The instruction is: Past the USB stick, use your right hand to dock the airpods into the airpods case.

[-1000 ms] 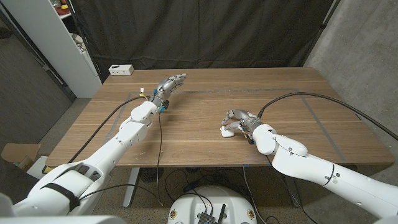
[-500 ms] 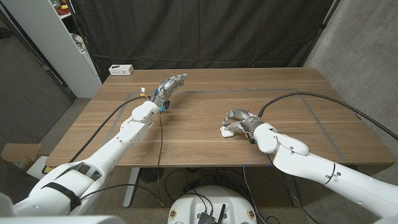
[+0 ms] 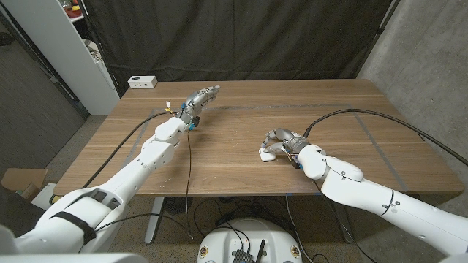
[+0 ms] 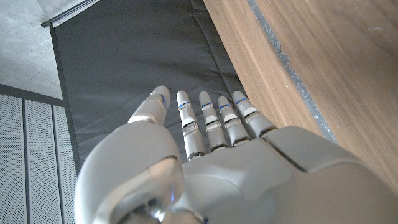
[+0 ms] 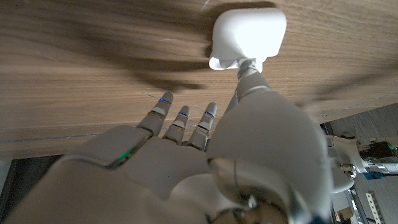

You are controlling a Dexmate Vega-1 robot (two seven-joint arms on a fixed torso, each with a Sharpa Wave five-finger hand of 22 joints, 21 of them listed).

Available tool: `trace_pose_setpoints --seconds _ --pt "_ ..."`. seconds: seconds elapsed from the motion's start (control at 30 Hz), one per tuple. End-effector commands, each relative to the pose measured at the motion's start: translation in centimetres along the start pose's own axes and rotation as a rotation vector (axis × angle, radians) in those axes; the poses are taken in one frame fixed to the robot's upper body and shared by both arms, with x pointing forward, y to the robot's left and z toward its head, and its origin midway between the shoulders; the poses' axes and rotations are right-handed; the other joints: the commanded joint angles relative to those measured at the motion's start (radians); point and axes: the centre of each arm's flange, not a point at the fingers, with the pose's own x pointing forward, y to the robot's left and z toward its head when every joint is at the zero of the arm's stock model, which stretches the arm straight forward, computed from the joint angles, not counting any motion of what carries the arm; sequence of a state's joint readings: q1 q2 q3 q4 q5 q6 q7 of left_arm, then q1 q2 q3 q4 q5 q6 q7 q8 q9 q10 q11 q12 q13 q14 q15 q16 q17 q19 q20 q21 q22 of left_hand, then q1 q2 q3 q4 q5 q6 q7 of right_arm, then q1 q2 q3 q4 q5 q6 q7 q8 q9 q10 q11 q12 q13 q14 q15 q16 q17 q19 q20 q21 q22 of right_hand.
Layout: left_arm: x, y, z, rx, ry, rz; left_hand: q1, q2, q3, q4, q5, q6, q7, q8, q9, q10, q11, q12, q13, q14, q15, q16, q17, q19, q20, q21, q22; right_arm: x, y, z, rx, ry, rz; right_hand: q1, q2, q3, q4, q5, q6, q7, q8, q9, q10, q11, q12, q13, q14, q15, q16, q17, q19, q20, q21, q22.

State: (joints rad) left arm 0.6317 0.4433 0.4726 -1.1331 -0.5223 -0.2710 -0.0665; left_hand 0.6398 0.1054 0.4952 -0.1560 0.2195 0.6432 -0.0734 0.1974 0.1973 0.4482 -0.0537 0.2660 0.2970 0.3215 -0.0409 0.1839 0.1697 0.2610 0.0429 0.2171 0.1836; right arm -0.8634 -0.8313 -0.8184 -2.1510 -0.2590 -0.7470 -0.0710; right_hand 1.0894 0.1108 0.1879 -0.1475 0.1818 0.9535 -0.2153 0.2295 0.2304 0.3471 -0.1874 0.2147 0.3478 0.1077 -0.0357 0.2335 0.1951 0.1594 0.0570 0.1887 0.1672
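Note:
The white airpods case lies on the wooden table just right of the middle. My right hand sits right behind it with its fingers bent down toward the wood. In the right wrist view the thumb and index fingertips pinch the edge of the case, while the other fingers stay apart from it and hold nothing. My left hand hovers over the far left part of the table, fingers straight and together, holding nothing; its own view shows the fingers reaching past the table's edge.
A small white box sits by the table's far left corner. A white shelf unit stands to the left, and a cardboard box is on the floor. A dark curtain hangs behind the table.

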Motion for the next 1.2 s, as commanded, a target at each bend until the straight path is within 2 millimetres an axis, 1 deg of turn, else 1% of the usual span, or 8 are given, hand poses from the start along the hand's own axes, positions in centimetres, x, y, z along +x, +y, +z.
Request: trace_pose_setpoints --seconds 0.03,0.33,0.5,0.63,0.67,0.8,0.97,1.2 --pt "0.2 0.1 0.0 -0.001 0.001 -0.006 -0.005 -0.002 -0.001 -0.001 0.005 0.007 0.000 -0.001 0.002 0.003 0.001 -0.002 0.004 -0.006 -0.052 -0.002 0.002 0.000 0.000 -0.003 0.003 -0.2 0.1 -0.2 0.010 -0.012 -0.038 0.000 0.001 0.007 -0.003 -0.001 0.017 0.005 0.013 0.011 0.020 0.000 0.010 -0.001 0.028 -0.123 0.010 0.001 0.025 -0.004 0.008 0.000" --pt "0.1 0.0 -0.2 -0.004 0.006 -0.006 -0.005 -0.001 0.000 -0.001 0.005 0.005 -0.001 -0.001 0.002 0.003 0.002 -0.003 0.004 -0.007 -0.052 -0.002 0.002 0.001 0.001 -0.003 0.003 -0.7 0.2 -0.1 0.041 -0.019 -0.078 0.003 -0.003 0.008 -0.006 -0.002 0.019 0.010 0.019 0.025 0.042 0.004 0.018 0.000 0.055 -0.132 0.017 0.000 0.047 -0.012 0.010 0.000" --pt "0.2 -0.1 -0.2 -0.004 0.009 -0.009 -0.006 -0.001 0.000 -0.001 0.006 0.005 -0.001 -0.002 0.002 0.003 0.002 -0.003 0.004 -0.007 -0.051 -0.002 0.002 0.001 0.002 -0.003 0.003 -0.7 0.2 -0.3 0.051 -0.018 -0.056 0.006 -0.005 0.009 -0.008 -0.002 0.025 0.014 0.024 0.034 0.046 0.006 0.019 0.001 0.064 -0.136 0.019 0.000 0.057 -0.016 0.010 0.000" --pt "0.4 -0.2 -0.2 -0.002 0.011 -0.012 -0.006 -0.001 0.000 -0.001 0.006 0.006 0.000 -0.001 0.002 0.004 0.002 -0.003 0.004 -0.007 -0.051 -0.002 0.002 0.001 0.002 -0.003 0.003 -0.4 0.0 -0.4 0.045 -0.020 -0.013 0.014 -0.002 0.015 -0.010 0.000 -0.015 0.001 0.004 0.032 0.024 0.002 0.009 0.002 0.053 -0.135 0.013 0.002 0.050 -0.015 0.003 0.000" --pt "0.4 -0.2 -0.2 -0.002 0.011 -0.013 -0.007 -0.001 0.000 -0.001 0.006 0.004 -0.004 -0.002 0.002 0.004 0.002 -0.003 0.004 -0.006 -0.051 -0.002 0.002 0.001 0.002 -0.003 0.003 -0.4 -0.1 -0.4 0.044 -0.021 -0.007 0.016 -0.001 0.016 -0.011 0.001 -0.027 -0.002 -0.002 0.031 0.014 0.007 0.005 0.002 0.047 -0.133 0.011 0.003 0.048 -0.015 0.001 0.000" --pt "0.5 -0.3 -0.2 -0.002 0.013 -0.013 -0.007 -0.001 0.000 -0.001 0.006 0.006 0.000 -0.001 0.002 0.004 0.001 -0.003 0.004 -0.007 -0.051 -0.002 0.002 0.001 0.004 -0.003 0.003 -0.1 -0.2 -0.5 0.042 -0.025 0.013 0.020 0.001 0.019 -0.011 0.003 -0.044 -0.005 -0.013 0.027 0.000 0.009 0.000 0.002 0.034 -0.132 0.006 0.005 0.044 -0.016 -0.001 0.000" --pt "0.7 -0.3 -0.2 -0.003 0.015 -0.013 -0.007 -0.001 0.001 -0.002 0.006 0.001 -0.001 -0.003 0.002 0.003 0.000 -0.004 0.004 -0.008 -0.050 -0.003 0.002 0.001 0.005 -0.003 0.003 0.2 -0.4 -0.6 0.043 -0.029 0.031 0.021 0.003 0.022 -0.010 0.004 -0.057 -0.007 -0.021 0.022 -0.011 0.005 -0.003 0.003 0.026 -0.130 0.003 0.007 0.040 -0.015 -0.003 0.000" --pt "0.9 -0.3 -0.2 -0.003 0.020 -0.017 -0.008 -0.001 0.001 -0.002 0.007 0.005 -0.001 -0.002 0.002 0.004 0.000 -0.003 0.004 -0.008 -0.051 -0.003 0.002 0.001 0.006 -0.003 0.003 0.5 -0.4 -0.6 0.042 -0.032 0.052 0.021 0.005 0.023 -0.009 0.005 -0.055 -0.008 -0.021 0.020 -0.014 0.005 -0.003 0.003 0.023 -0.130 0.003 0.008 0.037 -0.014 -0.003 0.000"
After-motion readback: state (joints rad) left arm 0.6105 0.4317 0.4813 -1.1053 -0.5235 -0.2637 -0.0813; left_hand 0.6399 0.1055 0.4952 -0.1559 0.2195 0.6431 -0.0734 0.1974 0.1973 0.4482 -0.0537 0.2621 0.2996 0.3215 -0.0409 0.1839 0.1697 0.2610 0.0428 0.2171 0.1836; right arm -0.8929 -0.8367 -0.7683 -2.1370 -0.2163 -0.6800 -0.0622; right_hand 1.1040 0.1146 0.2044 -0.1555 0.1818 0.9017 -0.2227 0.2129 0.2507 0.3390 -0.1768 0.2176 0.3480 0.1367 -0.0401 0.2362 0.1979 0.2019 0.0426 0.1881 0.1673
